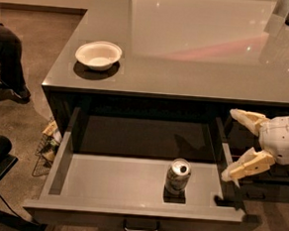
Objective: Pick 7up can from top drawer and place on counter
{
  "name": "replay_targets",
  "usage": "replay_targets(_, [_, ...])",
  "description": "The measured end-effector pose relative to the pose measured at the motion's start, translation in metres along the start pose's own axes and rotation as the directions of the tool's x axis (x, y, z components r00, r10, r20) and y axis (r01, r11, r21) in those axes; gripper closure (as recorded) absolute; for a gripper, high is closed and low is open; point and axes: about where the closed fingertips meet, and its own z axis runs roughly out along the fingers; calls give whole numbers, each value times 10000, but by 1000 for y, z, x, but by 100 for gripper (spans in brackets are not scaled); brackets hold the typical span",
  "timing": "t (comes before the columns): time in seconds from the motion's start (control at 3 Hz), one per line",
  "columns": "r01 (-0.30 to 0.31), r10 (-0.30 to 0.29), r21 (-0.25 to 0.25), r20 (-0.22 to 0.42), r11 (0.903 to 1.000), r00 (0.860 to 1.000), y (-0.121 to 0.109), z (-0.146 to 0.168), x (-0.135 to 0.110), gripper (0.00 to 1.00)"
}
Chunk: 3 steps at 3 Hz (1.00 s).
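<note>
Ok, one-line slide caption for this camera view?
Open gripper hovers at the right side of the pulled-out top drawer, 7up can upright inside.

7up can [178, 175] in top drawer [110, 177], gripper [229, 145] right of drawer, bowl [98, 55] on counter [198, 51] behind
</note>
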Motion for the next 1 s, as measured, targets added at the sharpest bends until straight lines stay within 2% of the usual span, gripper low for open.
replay_targets(0.33, [0,0,0,0,10000,10000,0,0,0,0])
replay_targets(1.0, [-148,251,-898,1146,9959,9931,0,77,66,0])
